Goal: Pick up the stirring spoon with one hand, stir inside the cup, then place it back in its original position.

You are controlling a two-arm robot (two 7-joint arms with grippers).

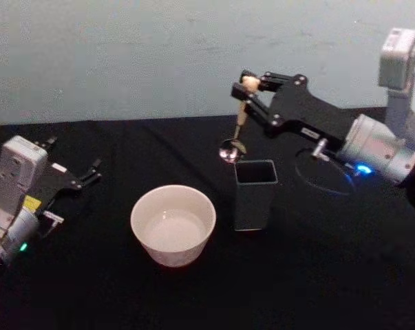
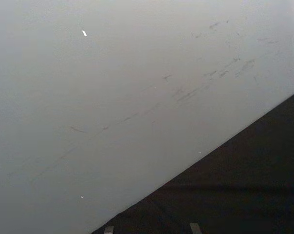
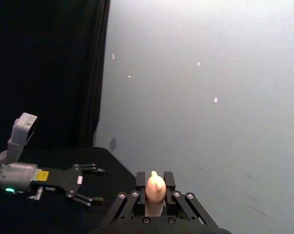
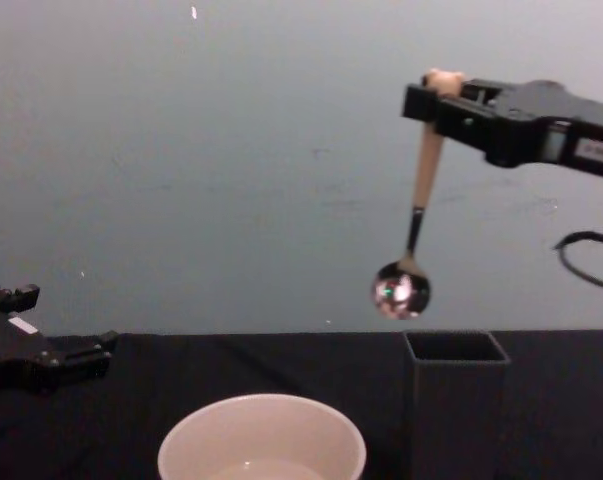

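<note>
Right gripper [image 1: 246, 84] clamps stirring spoon [image 4: 422, 190], hanging clear above holder [image 4: 456, 410] rim; left gripper [image 3: 99, 185] spread, parked

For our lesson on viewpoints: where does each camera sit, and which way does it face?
Head: high, looking down; left gripper idle left of the cup, right gripper holding the stirring spoon near the holder.
Chest: low, facing the wall; both grippers.
Left wrist: faces wall; own fingers.
Right wrist: faces wall; own fingers, left gripper beyond.
Head and chest share cup, spoon, holder.

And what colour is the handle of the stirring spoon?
Cream-beige; the stirring spoon shows best in the chest view.
</note>
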